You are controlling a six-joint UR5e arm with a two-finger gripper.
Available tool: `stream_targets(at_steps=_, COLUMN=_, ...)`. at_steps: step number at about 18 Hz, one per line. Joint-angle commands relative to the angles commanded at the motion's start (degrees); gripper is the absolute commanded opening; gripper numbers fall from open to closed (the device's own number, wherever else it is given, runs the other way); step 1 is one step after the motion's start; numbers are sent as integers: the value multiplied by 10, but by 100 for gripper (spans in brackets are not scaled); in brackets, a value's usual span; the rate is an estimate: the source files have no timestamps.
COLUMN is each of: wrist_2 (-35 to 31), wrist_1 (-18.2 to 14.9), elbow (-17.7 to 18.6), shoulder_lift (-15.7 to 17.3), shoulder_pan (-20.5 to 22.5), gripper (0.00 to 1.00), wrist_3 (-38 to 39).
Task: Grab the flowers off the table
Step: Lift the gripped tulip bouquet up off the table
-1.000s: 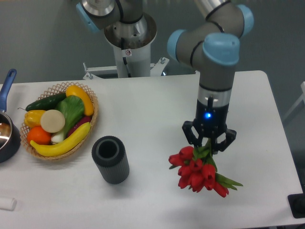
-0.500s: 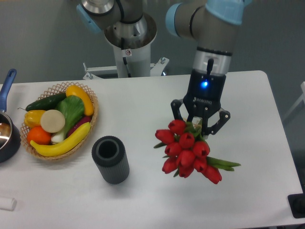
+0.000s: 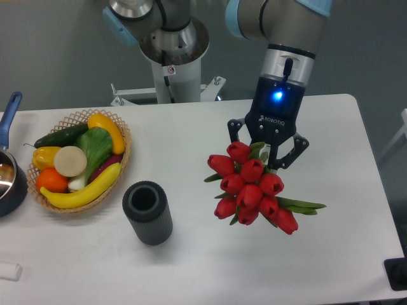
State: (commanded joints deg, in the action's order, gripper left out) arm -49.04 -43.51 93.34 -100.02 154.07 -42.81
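The flowers (image 3: 249, 189) are a bunch of red tulips with green stems and leaves. They hang in the air above the white table (image 3: 191, 260), right of centre. My gripper (image 3: 266, 152) is shut on the stems just above the blooms and holds the bunch up. The blooms point down and toward the camera, and a green leaf sticks out to the right. The stems are mostly hidden behind the blooms and the fingers.
A dark ribbed cylinder vase (image 3: 147, 213) stands upright left of the flowers. A wicker basket of fruit and vegetables (image 3: 81, 159) is at the left. A dark pan with a blue handle (image 3: 7, 171) sits at the left edge. A small white object (image 3: 9, 271) lies at the front left.
My gripper has risen with the flowers in it, lifting them clear of the table and slightly to the left.
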Motion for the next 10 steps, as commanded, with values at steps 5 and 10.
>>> stream_targets(at_steps=5, wrist_2=0, wrist_1=1, elbow=0, shoulder_lift=-1, shoulder_pan=-2, gripper=36, wrist_3=0)
stream_targets(at_steps=10, wrist_2=0, wrist_1=1, elbow=1, shoulder_lift=-1, shoulder_pan=-4, gripper=36, wrist_3=1)
